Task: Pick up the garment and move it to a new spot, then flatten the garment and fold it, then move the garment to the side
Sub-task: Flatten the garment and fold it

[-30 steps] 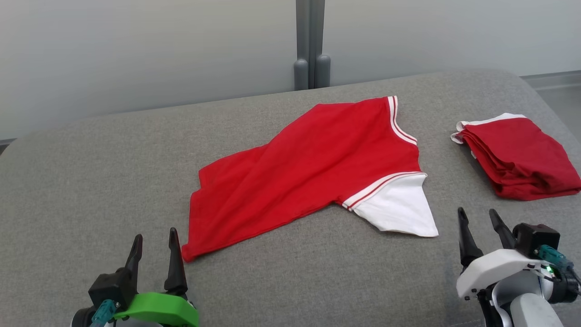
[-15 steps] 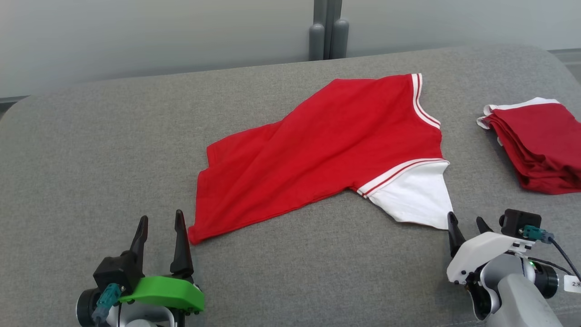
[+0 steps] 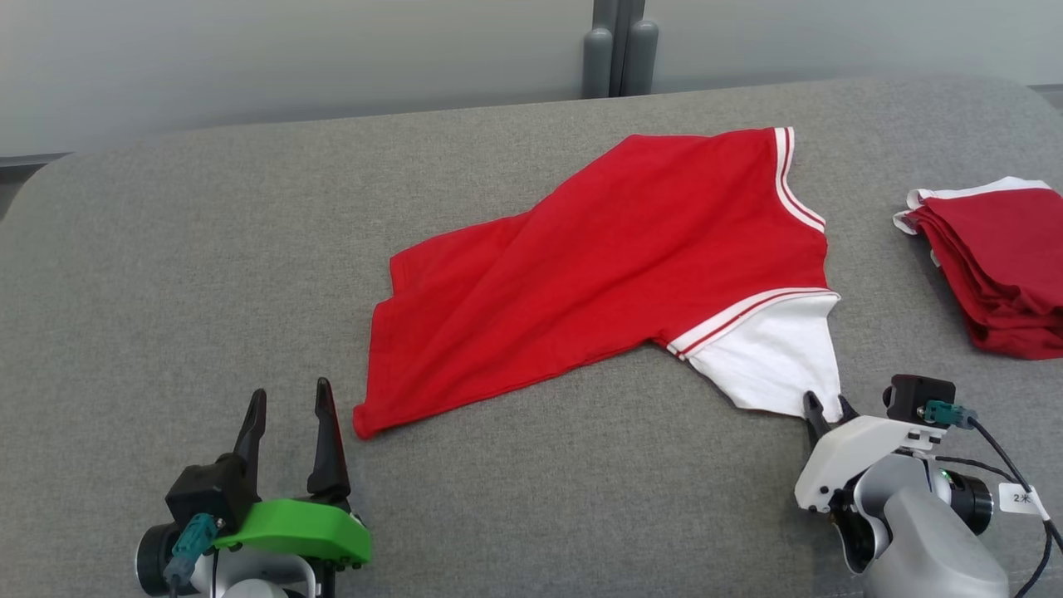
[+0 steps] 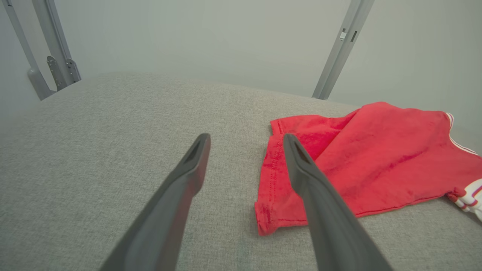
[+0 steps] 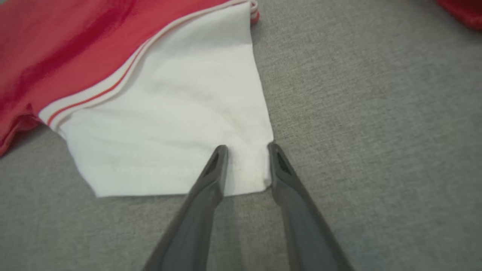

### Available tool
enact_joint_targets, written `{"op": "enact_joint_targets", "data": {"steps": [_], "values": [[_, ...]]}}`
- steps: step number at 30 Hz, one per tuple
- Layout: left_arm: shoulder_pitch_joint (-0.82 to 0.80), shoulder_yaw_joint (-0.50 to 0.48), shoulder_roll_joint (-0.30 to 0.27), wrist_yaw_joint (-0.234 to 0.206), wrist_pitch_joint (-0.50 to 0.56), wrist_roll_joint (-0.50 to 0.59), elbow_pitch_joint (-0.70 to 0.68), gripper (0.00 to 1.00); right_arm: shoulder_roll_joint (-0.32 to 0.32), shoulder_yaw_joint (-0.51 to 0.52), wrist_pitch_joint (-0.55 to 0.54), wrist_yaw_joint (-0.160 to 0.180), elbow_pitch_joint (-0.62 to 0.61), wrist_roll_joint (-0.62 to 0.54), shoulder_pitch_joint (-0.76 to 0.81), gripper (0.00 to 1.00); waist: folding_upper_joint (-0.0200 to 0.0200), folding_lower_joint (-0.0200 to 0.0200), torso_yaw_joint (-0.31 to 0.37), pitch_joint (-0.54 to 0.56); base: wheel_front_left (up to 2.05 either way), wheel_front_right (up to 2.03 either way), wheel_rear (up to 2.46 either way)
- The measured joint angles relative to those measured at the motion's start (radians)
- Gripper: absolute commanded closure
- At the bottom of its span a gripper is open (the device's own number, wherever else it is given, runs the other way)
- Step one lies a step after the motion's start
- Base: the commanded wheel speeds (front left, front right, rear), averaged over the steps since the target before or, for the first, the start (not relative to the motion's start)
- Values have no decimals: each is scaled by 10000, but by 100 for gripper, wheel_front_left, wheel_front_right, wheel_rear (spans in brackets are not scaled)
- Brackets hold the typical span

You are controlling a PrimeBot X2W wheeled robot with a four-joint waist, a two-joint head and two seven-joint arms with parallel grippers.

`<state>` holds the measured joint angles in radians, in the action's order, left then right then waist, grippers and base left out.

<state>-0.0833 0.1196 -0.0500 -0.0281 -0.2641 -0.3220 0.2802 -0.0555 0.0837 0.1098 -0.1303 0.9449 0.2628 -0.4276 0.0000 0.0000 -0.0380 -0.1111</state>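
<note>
Right wrist view: right hand (image 5: pixel 245 148) straddles the garment (image 5: pixel 169 105) at one corner.

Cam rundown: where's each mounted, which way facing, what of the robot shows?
Head view: on the head, facing forward and down at the red shirt on the grey cushion; left gripper lower left, right gripper lower right.
Left wrist view: on the left wrist, facing along its open fingers toward the shirt's red hem.
Right wrist view: on the right wrist, fingers straddling the white sleeve corner.
Shared: all three show the shirt.
</note>
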Motion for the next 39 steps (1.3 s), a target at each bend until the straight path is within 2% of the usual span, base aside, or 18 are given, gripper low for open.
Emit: {"op": "enact_joint_targets", "data": {"steps": [1,2,10,14,18,26,29,33,39], "values": [[0,0,0,0,0,0,0,0,0,0,0,0,0,0,0,89,0,0,0,0,0,0,0],[0,-12,0,0,0,0,4,0,6,-13,56,-2,100,-2,-62,100,0,0,6,10,0,0,0],[9,-90,0,0,0,2,2,0,67,209,917,-6,123,42,-330,100,0,0,105,129,0,0,0],[31,-86,0,2,0,-23,-31,0,69,238,1158,-6,-738,366,-333,100,0,0,181,232,0,0,0],[129,-104,0,6,0,-73,-50,0,71,357,1220,-6,-2105,639,52,100,0,0,272,338,0,0,0],[317,-56,0,146,0,-380,119,0,71,742,-23,-6,-5657,1170,2072,100,0,0,454,461,0,0,0],[377,351,2,466,144,-796,761,0,61,1014,-619,-4,-6888,1246,2851,100,0,0,544,481,0,0,0],[407,897,6,725,677,-1469,1499,0,69,1064,-945,-4,-7532,1350,3265,100,0,0,600,526,0,0,0],[274,1565,15,681,1137,-2633,2247,0,67,1009,-1083,-4,-7841,1467,3484,100,0,0,651,574,0,0,0]]}}
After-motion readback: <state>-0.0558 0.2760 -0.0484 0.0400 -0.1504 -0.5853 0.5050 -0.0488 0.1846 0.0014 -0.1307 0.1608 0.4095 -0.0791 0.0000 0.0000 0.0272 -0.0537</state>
